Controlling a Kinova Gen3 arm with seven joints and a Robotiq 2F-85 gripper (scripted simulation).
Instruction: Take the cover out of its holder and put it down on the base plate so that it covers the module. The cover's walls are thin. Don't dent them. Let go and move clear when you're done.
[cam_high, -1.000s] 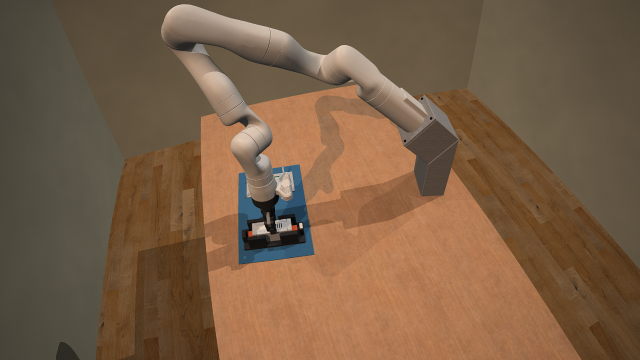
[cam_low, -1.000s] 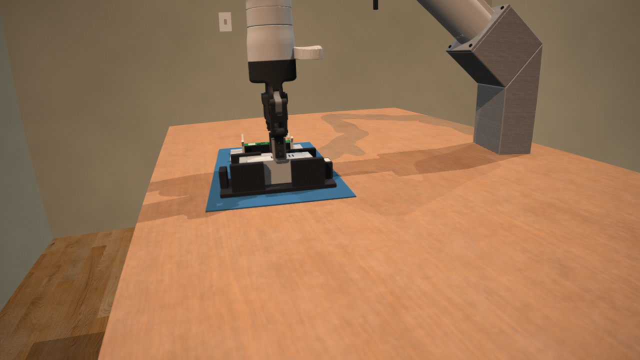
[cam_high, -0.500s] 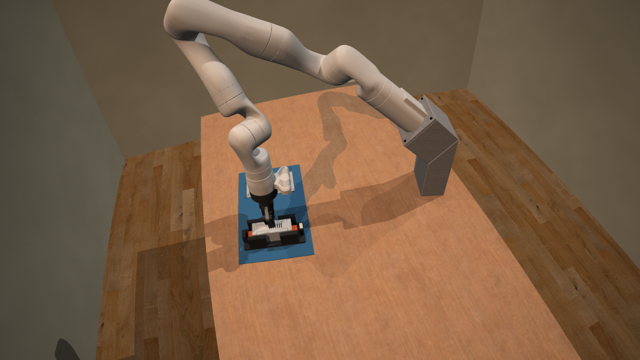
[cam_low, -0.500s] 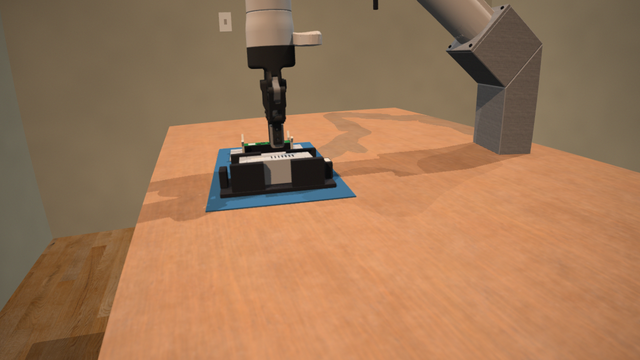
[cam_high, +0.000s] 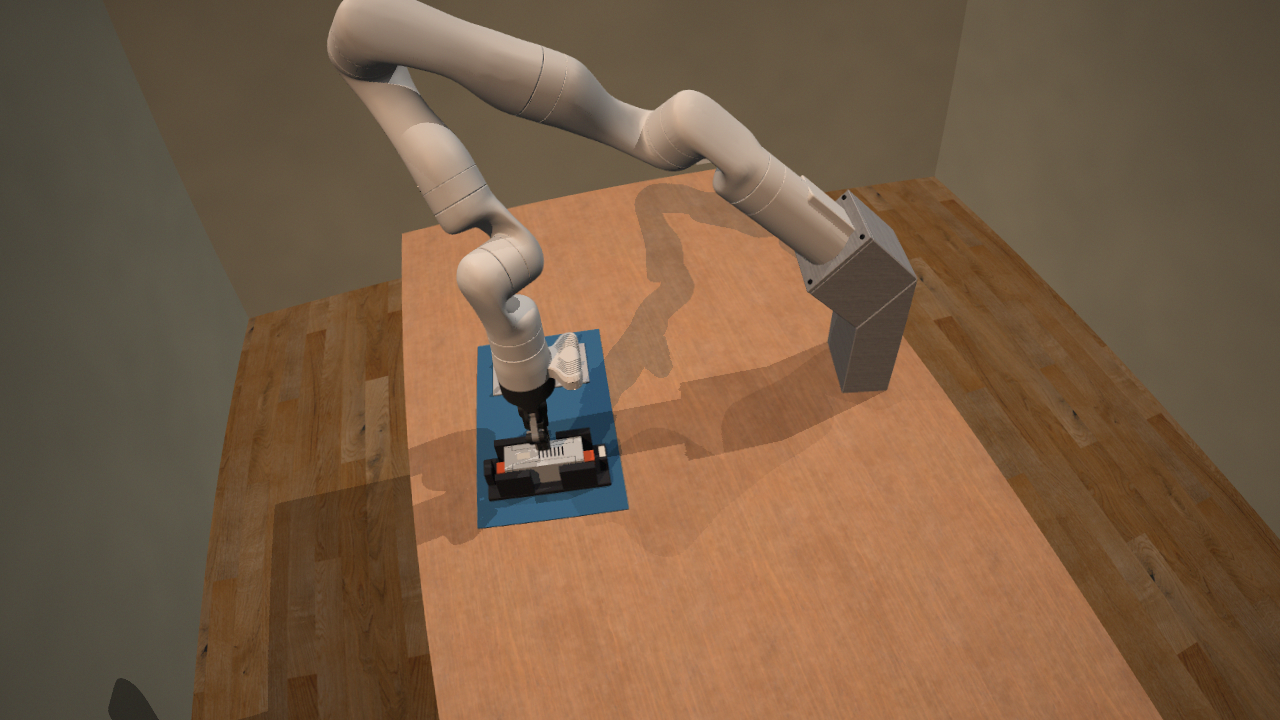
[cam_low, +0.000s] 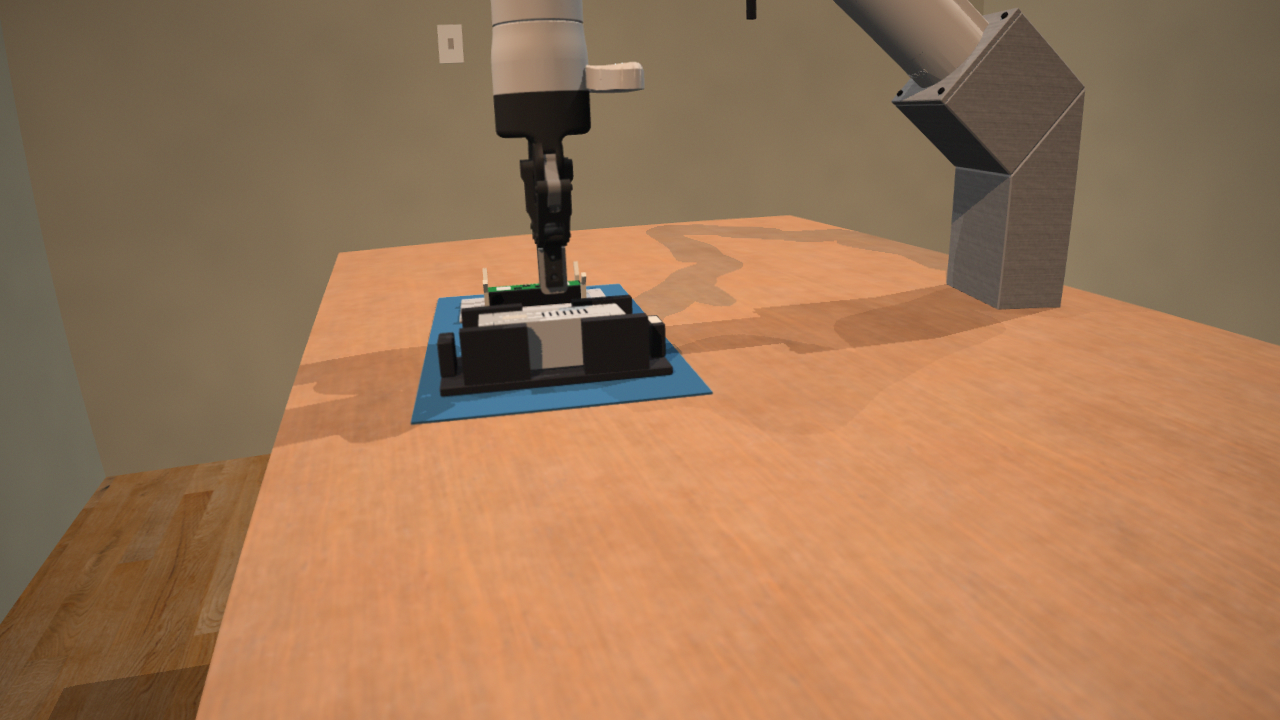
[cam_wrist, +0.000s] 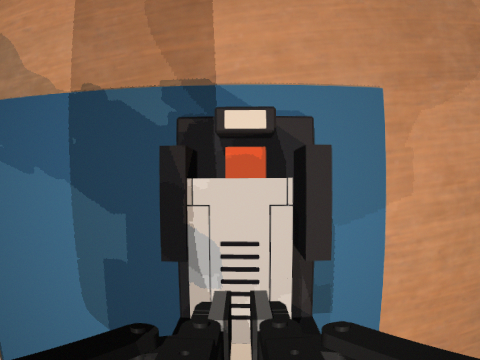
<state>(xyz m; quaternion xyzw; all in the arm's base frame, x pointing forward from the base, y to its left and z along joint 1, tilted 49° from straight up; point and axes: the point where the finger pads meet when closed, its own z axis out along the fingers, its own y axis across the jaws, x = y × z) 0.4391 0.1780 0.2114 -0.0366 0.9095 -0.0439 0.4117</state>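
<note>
Pale, slotted rectangular cover seated in the black walled holder, on the blue mat. Black two-finger gripper narrow, nearly closed, nothing held; tips above the cover's top, over the slots. Key relation: cover lies directly below the fingers, long axis running between the orange end blocks; fingers face each other across its width, pinch gap far narrower than the cover. Judgement: grasp missing. Next: open wide, stay centred, lower astride both long sides, close gently. Descending this narrow could press the top; off-centre could dent a thin wall.
</note>
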